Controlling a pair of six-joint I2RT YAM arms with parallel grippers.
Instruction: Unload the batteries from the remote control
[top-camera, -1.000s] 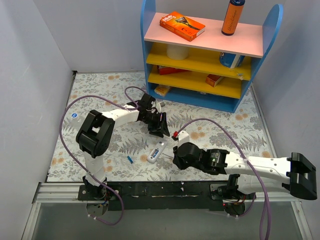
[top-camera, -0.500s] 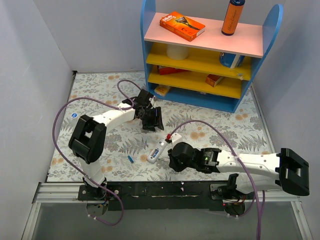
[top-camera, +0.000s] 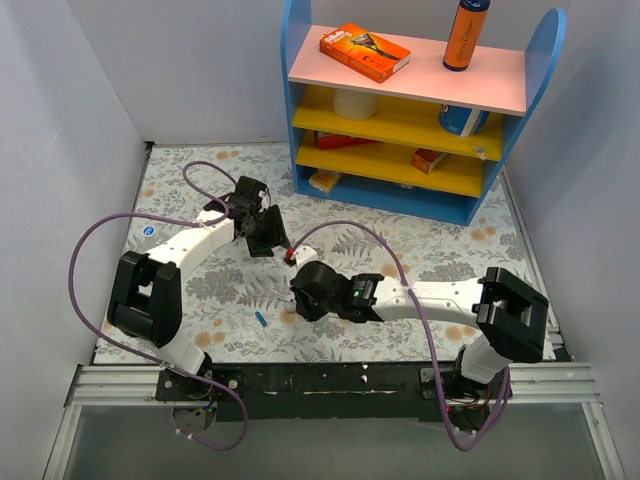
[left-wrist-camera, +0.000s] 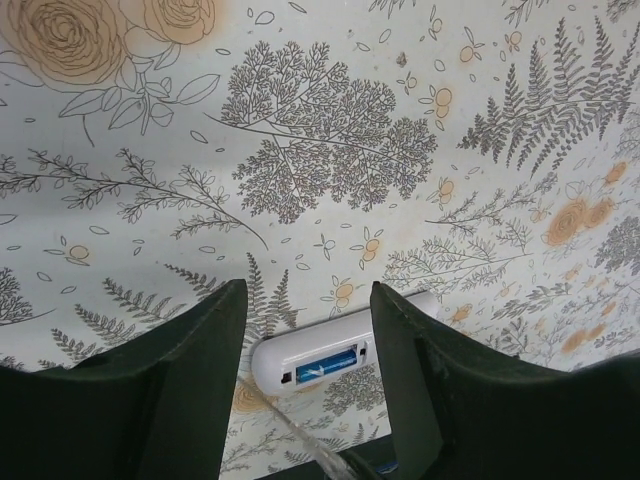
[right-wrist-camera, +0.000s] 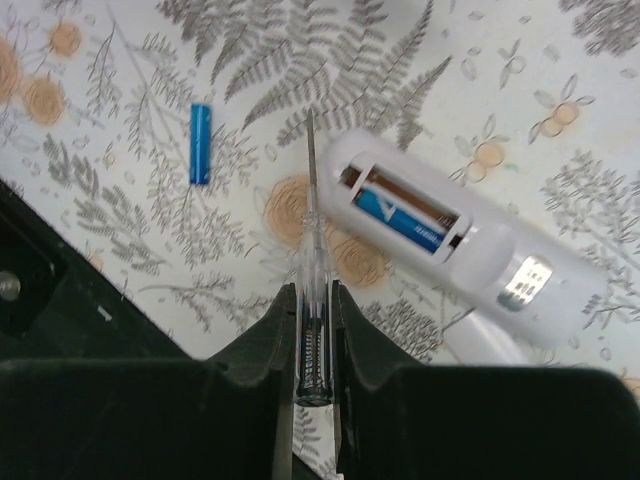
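The white remote control (right-wrist-camera: 470, 250) lies on the flowered mat with its battery slot open. One blue battery (right-wrist-camera: 410, 222) sits in the slot beside an empty bay. A second battery (right-wrist-camera: 200, 143) lies loose on the mat, also seen from above (top-camera: 260, 319). My right gripper (right-wrist-camera: 312, 300) is shut on a clear-handled tool (right-wrist-camera: 312, 260) whose metal tip rests beside the slot end of the remote. My left gripper (left-wrist-camera: 308, 290) is open and empty above the mat, looking down on the remote control (left-wrist-camera: 340, 355). From above, my right gripper (top-camera: 300, 295) hides the remote; my left gripper (top-camera: 262, 230) is behind it.
A blue shelf unit (top-camera: 400, 190) with boxes and a bottle stands at the back right. Grey walls close the left and right sides. Purple cables (top-camera: 340, 228) loop over the mat. A small white piece (right-wrist-camera: 480, 345) lies beside the remote.
The right arm has swung left over the remote with the tool. The left arm has drawn back and to the left, its jaws a little wider.
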